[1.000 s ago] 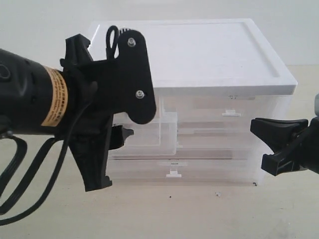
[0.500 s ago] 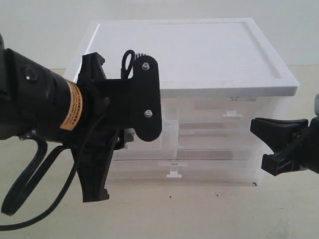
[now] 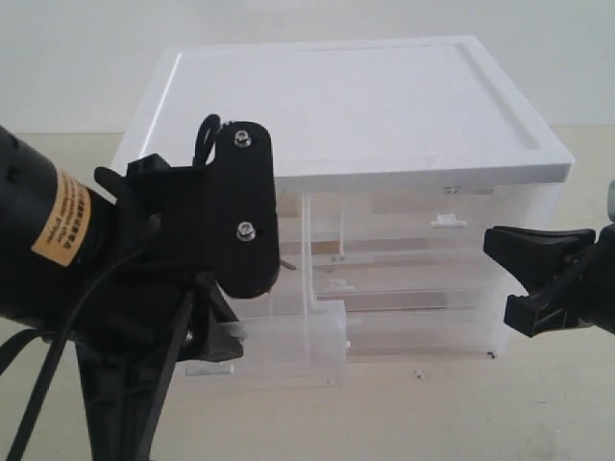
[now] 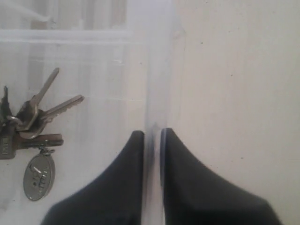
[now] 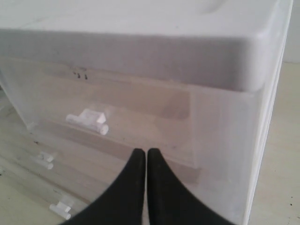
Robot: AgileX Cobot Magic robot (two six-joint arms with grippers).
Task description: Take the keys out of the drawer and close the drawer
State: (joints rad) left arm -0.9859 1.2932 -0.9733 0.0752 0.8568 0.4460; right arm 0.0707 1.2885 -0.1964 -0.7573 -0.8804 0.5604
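Left wrist view showed the keys (image 4: 33, 133) lying flat on the floor of the drawer (image 4: 157, 84). They lay off to one side of the left pincer (image 4: 153, 136), near it but not touching it. Only bare drawer floor was between them. A few silvery keys fanned out from the ring, and a round fob (image 4: 38, 172) lay with them (it looked grey there, not any clear colour).

The left pincer was closed tight on the drawer's thin, see-through front wall. One black finger (image 4: 117, 178) was inside the drawer, on the same side as the keys. The other finger was outside the drawer, over the table (image 4: 234, 70). Nothing but the wall was between the two tips.

From the exterior view, the drawer stuck out of the front of the white-topped cabinet (image 3: 384, 96), on the left side. The big black left arm covered a lot of it, so most of the keys were hidden in that view.

The right pincer (image 5: 146, 152) hung in the air by the right front corner of the cabinet, well apart from the drawer and the keys. Its two black fingers were pressed almost together, with just a thin line between them, and they held nothing. A small white handle (image 5: 89, 121) of another drawer showed just past its tips. I could not tell if that pincer touched the cabinet.
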